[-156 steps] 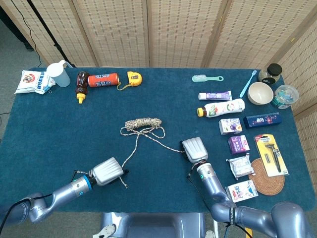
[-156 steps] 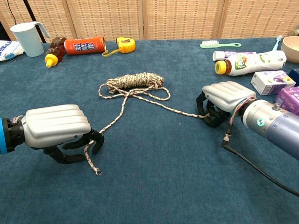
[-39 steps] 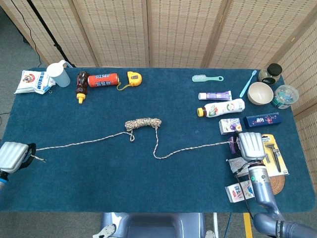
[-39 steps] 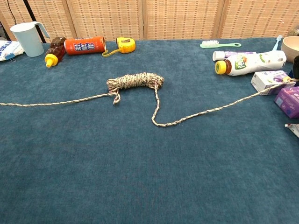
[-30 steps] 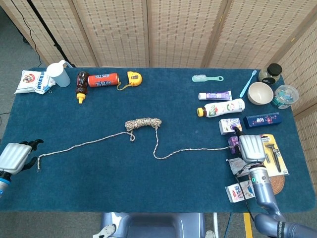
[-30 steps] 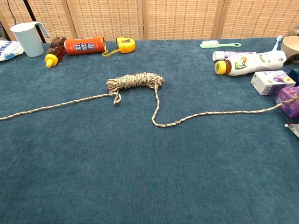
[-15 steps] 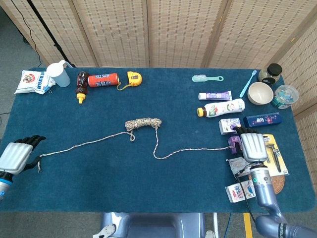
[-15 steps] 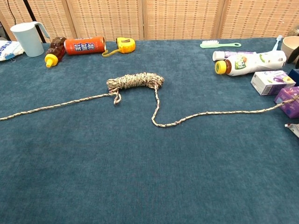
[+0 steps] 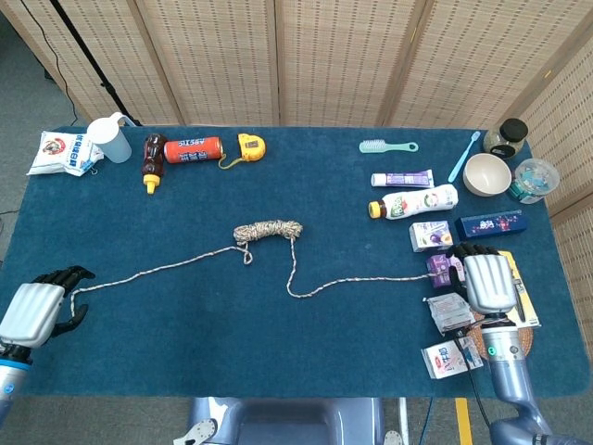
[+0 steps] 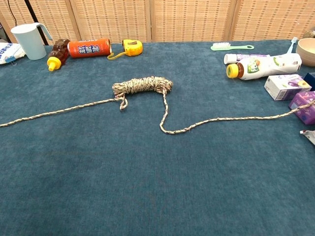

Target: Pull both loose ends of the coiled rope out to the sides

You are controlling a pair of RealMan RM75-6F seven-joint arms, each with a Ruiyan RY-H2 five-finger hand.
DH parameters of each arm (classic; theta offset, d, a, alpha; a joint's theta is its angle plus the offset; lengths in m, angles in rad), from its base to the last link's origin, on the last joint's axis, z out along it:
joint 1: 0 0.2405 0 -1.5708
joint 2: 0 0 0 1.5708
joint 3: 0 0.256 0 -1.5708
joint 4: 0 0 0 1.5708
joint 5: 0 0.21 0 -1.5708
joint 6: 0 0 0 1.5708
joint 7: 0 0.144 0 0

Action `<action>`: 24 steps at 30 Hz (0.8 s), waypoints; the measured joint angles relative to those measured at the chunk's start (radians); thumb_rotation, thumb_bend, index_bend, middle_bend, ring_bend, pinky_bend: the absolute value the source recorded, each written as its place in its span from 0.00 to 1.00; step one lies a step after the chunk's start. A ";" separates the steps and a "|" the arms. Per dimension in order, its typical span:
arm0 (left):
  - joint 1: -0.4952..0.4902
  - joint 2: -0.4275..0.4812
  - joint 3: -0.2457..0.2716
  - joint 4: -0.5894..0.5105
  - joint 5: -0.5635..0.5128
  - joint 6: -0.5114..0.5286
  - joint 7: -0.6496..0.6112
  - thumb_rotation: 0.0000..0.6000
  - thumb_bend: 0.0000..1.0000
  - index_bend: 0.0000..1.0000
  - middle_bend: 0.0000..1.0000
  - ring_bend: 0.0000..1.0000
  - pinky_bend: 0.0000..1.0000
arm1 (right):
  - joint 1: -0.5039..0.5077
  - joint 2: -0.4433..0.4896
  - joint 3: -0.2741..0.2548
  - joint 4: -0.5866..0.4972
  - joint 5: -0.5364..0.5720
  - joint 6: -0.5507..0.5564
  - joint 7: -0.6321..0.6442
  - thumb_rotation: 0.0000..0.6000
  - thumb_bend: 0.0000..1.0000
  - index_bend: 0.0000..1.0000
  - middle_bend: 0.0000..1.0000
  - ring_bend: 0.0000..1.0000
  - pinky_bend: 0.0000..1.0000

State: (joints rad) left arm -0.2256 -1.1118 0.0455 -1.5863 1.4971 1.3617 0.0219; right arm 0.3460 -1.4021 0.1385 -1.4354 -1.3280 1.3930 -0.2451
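- rope [image 9: 269, 229] lies mid-counter as a small coil, one strand running out toward the left edge and the other bending down, then out to the right among the boxes.
- left hand [image 9: 37, 307] sits at the near-left corner of the counter [image 9: 185, 324], fingers spread and holding nothing; the left rope end [image 9: 74, 292] lies on the cloth just beside its fingertips.
- right hand [image 9: 486, 281] hovers over the clutter on the right, released too as far as the head view shows; the right rope end [image 9: 435, 275] stops by the purple box [image 9: 443, 269], just beside that hand.
- step in hand looks like letting go and backing off, since both ends already reach well out to the sides.
- to do it well, lift each hand straight up and away before drawing it back, so no finger snags the strand and drags the end inward.
- right strand has a slack bend near the coil; if more reach is wanted, re-pinch close to the tip and pull low and level so the coil stays put.
- mind the packets [image 9: 451, 311] and the razor card [image 9: 510, 287] under the right hand; a sweep there could scatter them.
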 measured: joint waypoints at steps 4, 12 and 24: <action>0.024 0.007 0.014 -0.006 0.019 0.030 0.022 1.00 0.36 0.31 0.31 0.33 0.39 | -0.033 0.016 -0.018 -0.023 0.003 0.019 -0.018 1.00 0.50 0.44 0.45 0.46 0.46; 0.111 0.015 0.051 -0.015 0.071 0.133 0.031 1.00 0.36 0.31 0.31 0.32 0.39 | -0.121 0.042 -0.059 -0.088 -0.013 0.103 -0.054 1.00 0.50 0.44 0.45 0.45 0.46; 0.186 0.035 0.077 -0.037 0.117 0.208 0.031 1.00 0.36 0.31 0.31 0.32 0.39 | -0.205 0.066 -0.093 -0.132 -0.063 0.178 -0.068 1.00 0.50 0.44 0.45 0.45 0.46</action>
State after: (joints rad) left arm -0.0394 -1.0764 0.1229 -1.6238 1.6137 1.5695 0.0525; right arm 0.1409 -1.3363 0.0454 -1.5671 -1.3906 1.5711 -0.3129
